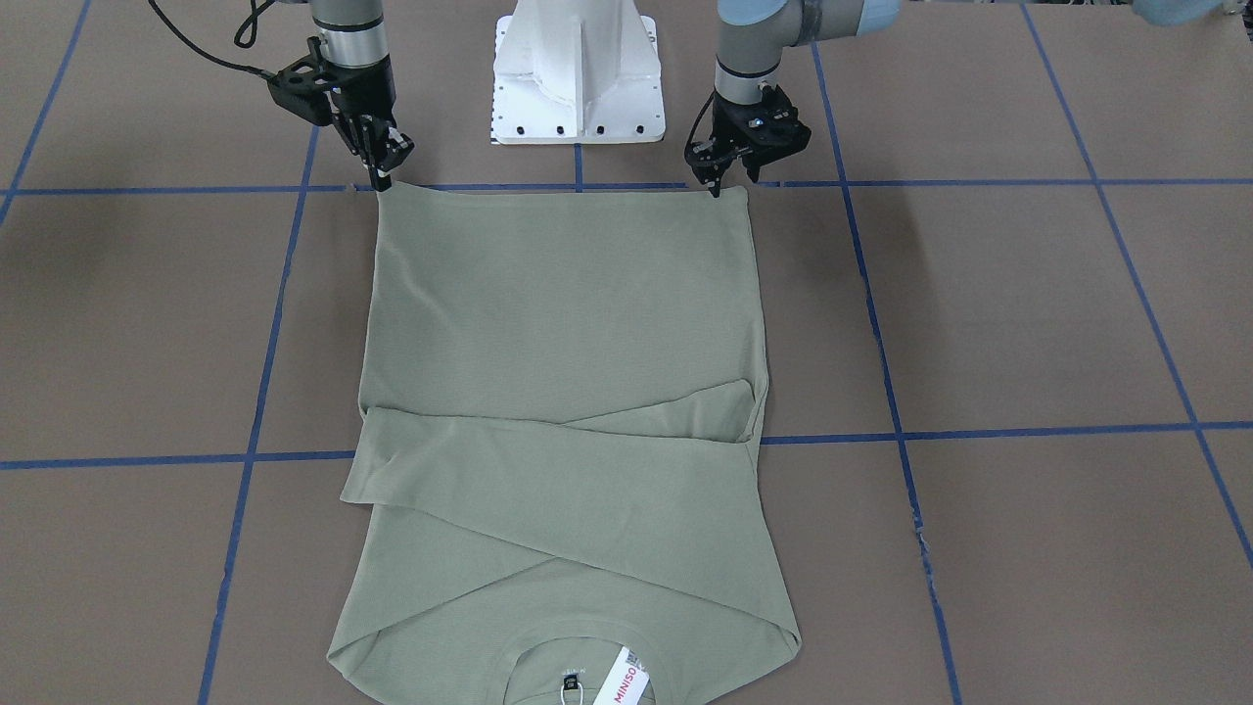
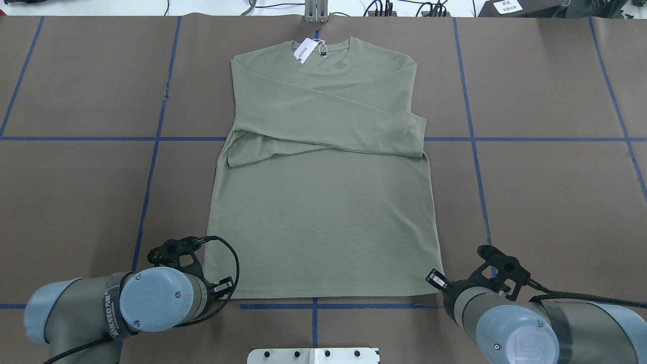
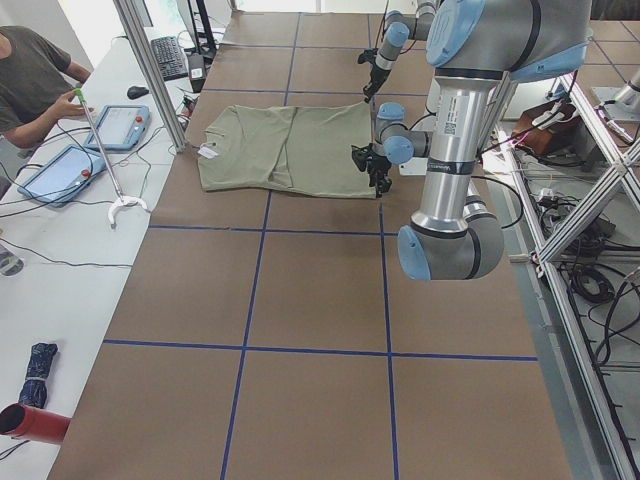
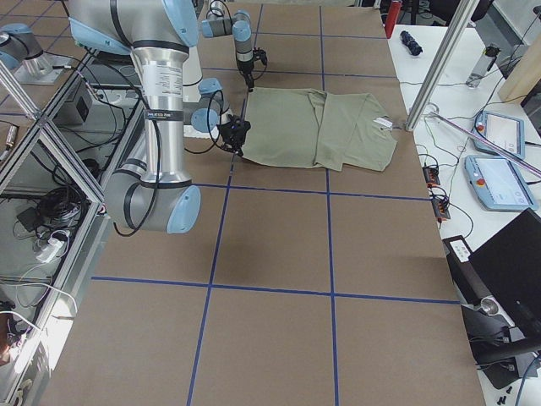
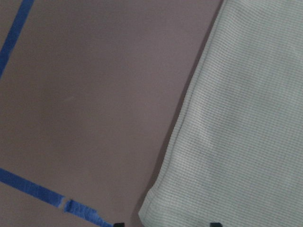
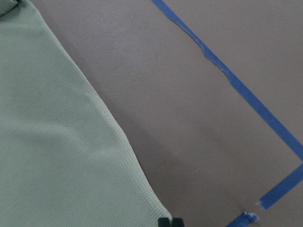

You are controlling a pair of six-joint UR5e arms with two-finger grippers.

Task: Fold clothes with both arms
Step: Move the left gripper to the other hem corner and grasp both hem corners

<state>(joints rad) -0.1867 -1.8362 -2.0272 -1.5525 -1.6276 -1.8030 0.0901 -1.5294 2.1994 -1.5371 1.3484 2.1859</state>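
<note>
Overhead exterior view: shirt point(image 2: 323, 217) lies flat at mid-table point(image 2: 76, 202), sleeves crossed over the chest, collar away from the robot. Right gripper point(image 1: 382, 179): jaws closed, pinching one hem corner. Left gripper point(image 1: 732, 182): jaws apart, straddling the other hem corner.

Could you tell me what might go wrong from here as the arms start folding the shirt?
1. The left gripper is open astride its hem corner, while the right gripper looks shut on just the tip of the other. A lift now could skew the shirt, or the right corner could slip free.
2. The crossed sleeves lie loose, with one cuff past the shirt's side. Carrying the hem over could shift them.
</note>
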